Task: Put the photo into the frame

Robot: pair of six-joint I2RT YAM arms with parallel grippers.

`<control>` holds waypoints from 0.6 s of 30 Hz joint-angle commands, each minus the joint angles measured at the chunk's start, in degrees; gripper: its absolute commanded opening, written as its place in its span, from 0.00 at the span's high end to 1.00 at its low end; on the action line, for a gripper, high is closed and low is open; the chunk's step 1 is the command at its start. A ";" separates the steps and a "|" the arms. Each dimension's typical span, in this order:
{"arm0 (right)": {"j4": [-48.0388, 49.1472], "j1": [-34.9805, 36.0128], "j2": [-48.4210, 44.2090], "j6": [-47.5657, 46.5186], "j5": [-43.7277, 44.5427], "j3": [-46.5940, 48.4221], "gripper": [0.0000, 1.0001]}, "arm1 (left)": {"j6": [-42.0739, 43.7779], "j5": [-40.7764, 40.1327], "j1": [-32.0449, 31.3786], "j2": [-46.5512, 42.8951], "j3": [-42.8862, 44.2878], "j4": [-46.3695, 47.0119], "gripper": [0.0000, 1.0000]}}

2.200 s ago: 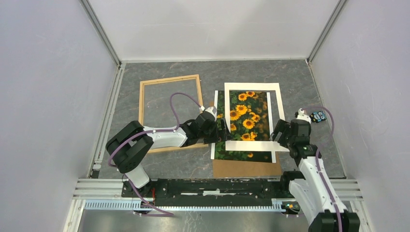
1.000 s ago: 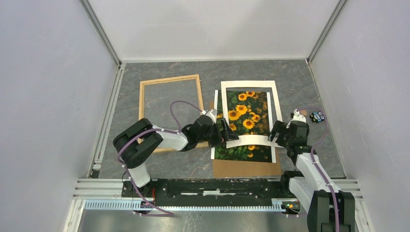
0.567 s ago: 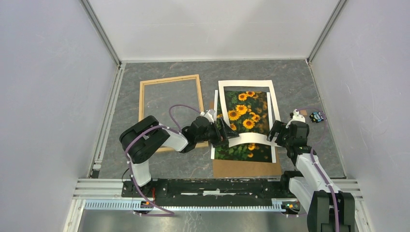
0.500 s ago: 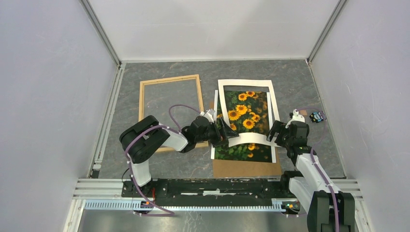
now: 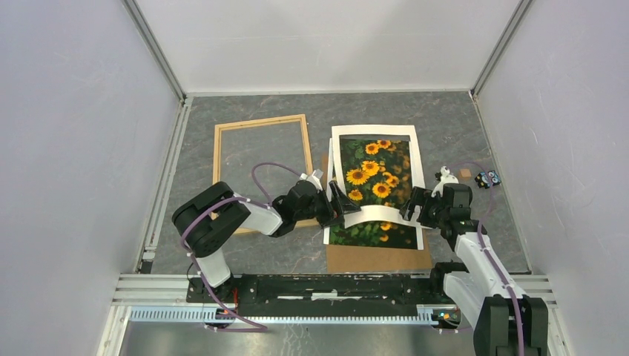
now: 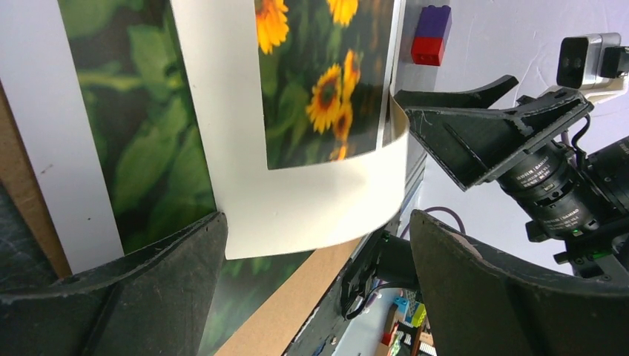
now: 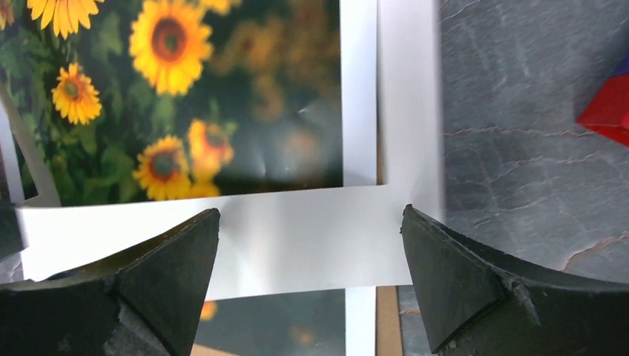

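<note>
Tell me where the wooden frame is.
In the top view the wooden frame lies flat on the left of the table, just left of the photo and its white mat, the left arm crossing its near right corner.

photo [image 5: 374,170] edges sticking out past white mat [image 5: 371,132], brown board [image 5: 378,258] mostly beneath both, red block [image 7: 610,111] cut off, perhaps a brick

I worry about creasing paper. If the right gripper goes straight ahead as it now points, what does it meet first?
Probably the white mat: its bowed near strip sits squarely ahead of the open right gripper, over the photo. Depth is unclear, so contact may already be close.
</note>
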 commanded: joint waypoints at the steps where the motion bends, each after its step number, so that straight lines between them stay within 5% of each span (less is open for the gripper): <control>1: -9.48 2.83 -0.18 2.27 0.01 5.02 0.02 | 0.62 -1.15 0.04 1.91 -2.13 -1.04 0.00; 12: -21.74 3.72 -2.84 25.00 19.44 11.04 0.02 | 0.81 -1.10 -0.03 1.35 -3.50 0.83 0.00; 18: -24.66 3.76 2.53 31.61 25.34 14.76 0.02 | 6.29 -1.57 -0.11 -2.26 -1.17 -5.96 0.00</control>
